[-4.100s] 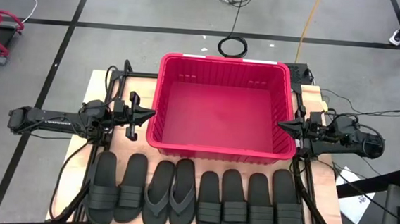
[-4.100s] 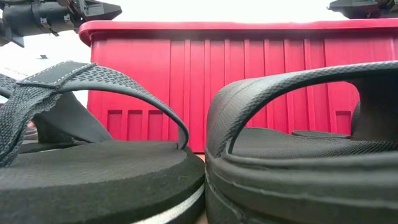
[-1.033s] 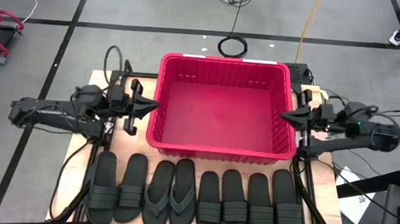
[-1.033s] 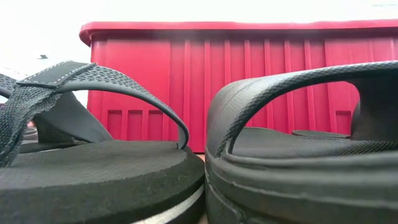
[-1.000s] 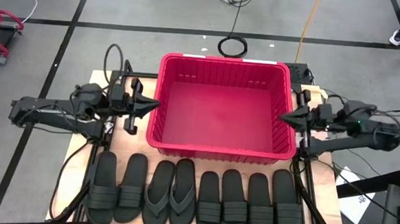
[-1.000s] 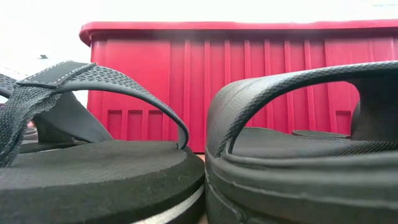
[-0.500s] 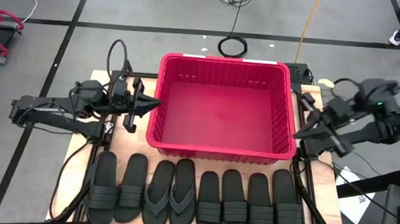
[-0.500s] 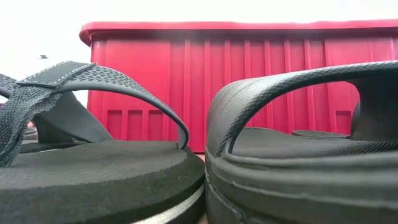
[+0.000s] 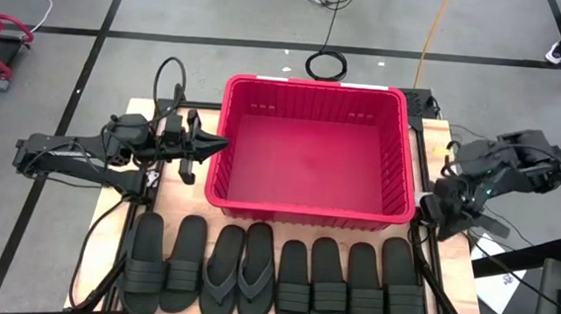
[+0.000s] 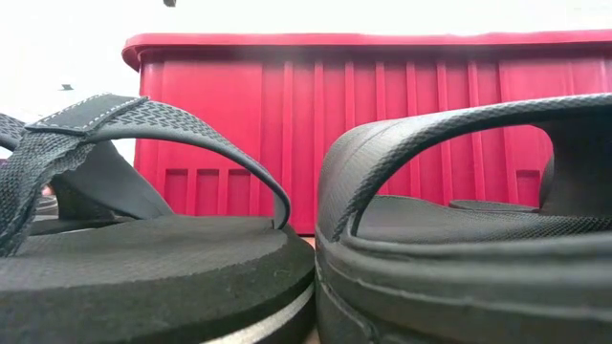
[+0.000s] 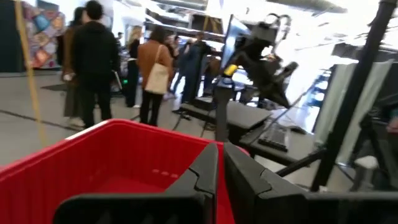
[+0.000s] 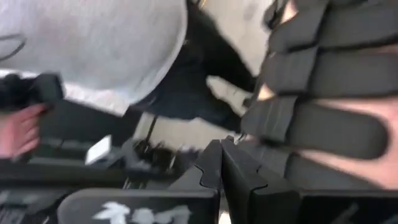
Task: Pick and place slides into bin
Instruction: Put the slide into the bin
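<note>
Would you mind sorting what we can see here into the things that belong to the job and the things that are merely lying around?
Belong to the job:
- slides, eight in a row on the table's near edge
- bin, red, nothing in it
- left gripper, shut, at the bin's left rim
- right gripper, shut, right of the bin

Lying about:
- coiled black cable on the floor
- yellow cord

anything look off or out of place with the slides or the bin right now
Nothing stands out. The slides lie in one neat row at the table's near edge, all flat and strap-up. The bin sits square behind them, upright and with nothing in it. Both grippers, left gripper and right gripper, hold nothing.
</note>
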You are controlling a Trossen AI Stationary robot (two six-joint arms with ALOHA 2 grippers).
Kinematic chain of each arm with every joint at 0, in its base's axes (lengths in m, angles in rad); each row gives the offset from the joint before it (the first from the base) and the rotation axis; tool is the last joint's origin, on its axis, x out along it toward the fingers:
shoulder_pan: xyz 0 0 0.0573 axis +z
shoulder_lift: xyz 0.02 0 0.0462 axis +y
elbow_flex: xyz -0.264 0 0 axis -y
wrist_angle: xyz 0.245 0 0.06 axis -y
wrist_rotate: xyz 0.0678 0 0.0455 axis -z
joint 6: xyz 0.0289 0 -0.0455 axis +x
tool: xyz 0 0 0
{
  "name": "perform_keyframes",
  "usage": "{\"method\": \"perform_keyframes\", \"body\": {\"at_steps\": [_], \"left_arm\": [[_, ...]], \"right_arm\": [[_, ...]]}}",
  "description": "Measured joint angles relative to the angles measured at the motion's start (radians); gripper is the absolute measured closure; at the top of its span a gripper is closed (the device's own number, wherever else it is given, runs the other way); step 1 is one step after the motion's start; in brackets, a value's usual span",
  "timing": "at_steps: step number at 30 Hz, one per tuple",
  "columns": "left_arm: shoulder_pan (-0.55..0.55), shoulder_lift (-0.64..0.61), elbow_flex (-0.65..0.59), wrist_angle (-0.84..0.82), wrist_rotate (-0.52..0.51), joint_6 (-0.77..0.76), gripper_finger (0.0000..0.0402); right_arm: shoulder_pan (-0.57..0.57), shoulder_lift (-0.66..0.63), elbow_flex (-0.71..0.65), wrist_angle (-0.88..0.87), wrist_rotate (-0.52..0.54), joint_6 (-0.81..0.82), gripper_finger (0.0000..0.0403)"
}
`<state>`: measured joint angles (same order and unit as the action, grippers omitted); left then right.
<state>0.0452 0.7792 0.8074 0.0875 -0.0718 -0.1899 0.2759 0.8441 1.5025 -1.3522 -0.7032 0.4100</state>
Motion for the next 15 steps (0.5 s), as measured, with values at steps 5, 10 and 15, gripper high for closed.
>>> {"method": "perform_keyframes", "body": {"at_steps": [5,10,15], "left_arm": [[0.0,0.0,0.0,-0.042,-0.016,-0.025,0.0376],[0.0,0.0,0.0,-0.07,-0.017,-0.025,0.0376],[0.0,0.0,0.0,-0.07,-0.017,-0.011,0.0376]], "right_arm": [[0.116,0.011,-0.05,0.002,-0.005,-0.131,0.0403],[0.207,0.014,-0.175,0.003,0.064,-0.217,0.0403],[0.266,0.015,-0.377,0.088,0.07,-0.185,0.0403]]}}
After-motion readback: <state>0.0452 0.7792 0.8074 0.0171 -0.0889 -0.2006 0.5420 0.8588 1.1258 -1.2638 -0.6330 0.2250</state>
